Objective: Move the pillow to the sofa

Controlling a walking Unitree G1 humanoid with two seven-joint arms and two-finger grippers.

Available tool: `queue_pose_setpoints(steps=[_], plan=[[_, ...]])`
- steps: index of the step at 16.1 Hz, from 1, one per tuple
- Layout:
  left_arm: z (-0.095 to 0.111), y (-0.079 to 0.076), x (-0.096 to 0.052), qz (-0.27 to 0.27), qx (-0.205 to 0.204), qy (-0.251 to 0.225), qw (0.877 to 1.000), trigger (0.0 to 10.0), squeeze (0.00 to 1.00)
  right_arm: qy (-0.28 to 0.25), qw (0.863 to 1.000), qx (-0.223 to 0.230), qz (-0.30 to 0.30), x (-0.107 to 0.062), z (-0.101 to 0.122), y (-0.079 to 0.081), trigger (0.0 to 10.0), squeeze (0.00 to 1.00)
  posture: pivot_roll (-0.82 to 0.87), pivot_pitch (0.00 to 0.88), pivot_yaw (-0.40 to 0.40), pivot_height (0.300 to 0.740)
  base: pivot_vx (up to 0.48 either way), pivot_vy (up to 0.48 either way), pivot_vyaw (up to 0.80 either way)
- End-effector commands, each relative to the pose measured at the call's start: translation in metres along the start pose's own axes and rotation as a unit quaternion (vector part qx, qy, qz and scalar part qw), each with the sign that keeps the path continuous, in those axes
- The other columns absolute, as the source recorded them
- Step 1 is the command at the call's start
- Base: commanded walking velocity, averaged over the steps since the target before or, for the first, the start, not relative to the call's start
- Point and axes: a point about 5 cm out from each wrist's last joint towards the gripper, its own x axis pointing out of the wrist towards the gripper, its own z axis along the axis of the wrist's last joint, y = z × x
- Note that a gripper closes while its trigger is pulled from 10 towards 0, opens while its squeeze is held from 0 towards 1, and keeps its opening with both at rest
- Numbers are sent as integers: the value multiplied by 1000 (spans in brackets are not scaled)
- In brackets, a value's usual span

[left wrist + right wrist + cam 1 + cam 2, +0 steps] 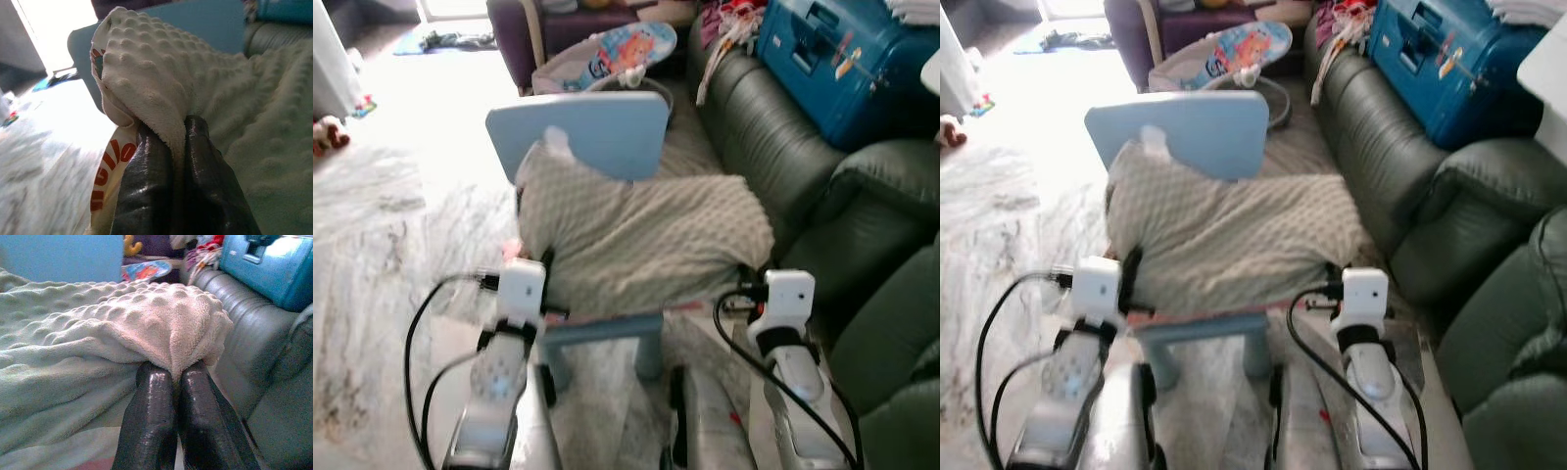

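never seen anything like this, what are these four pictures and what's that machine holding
It is a humanoid robot seen from its own cameras. The two wide pictures come from the two eyes in its head, looking down at its silver arms. The two close-ups come from cameras on its wrists, looking along each gripper's black fingers.

In front of it stands a small light blue chair with a bumpy cream pillow held up above the seat. The left gripper is pinched shut on the pillow's left corner, and the right gripper is pinched shut on its right corner. To the robot's right is a dark green leather sofa with a blue suitcase on it. The floor is pale marble.
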Motion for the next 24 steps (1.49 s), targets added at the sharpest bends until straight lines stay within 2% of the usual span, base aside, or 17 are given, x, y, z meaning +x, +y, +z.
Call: queue_pose_setpoints(steps=[1,7,12,15,18,22,24], plan=[[4,1,0,8,4,-2,1000,10000,0,-19,1000,1,1,1,10,-1,10000,0,16,0,-17,660,0,0,0],[10,-2,4,-4,-6,-7,1000,10000,0,-17,999,0,37,5,15,5,10000,0,15,0,-19,740,0,0,0],[8,-4,3,-8,-8,-1,1000,10000,0,-7,999,2,41,2,11,6,10000,0,10,0,-16,740,0,0,0],[7,-1,5,5,20,2,1000,10000,0,-9,999,2,49,3,13,10,10000,0,5,0,-13,740,0,0,0],[0,0,3,20,16,24,999,10000,0,-1,999,4,50,-1,9,10,10000,0,3,0,-23,740,0,0,0],[-7,-4,-4,25,24,40,999,10000,0,9,999,-9,47,-9,4,11,10000,0,12,0,-27,740,0,0,0],[-4,-11,-15,3,17,39,999,10000,0,2,999,2,38,-15,9,8,10000,0,10,0,-32,740,0,0,0]])
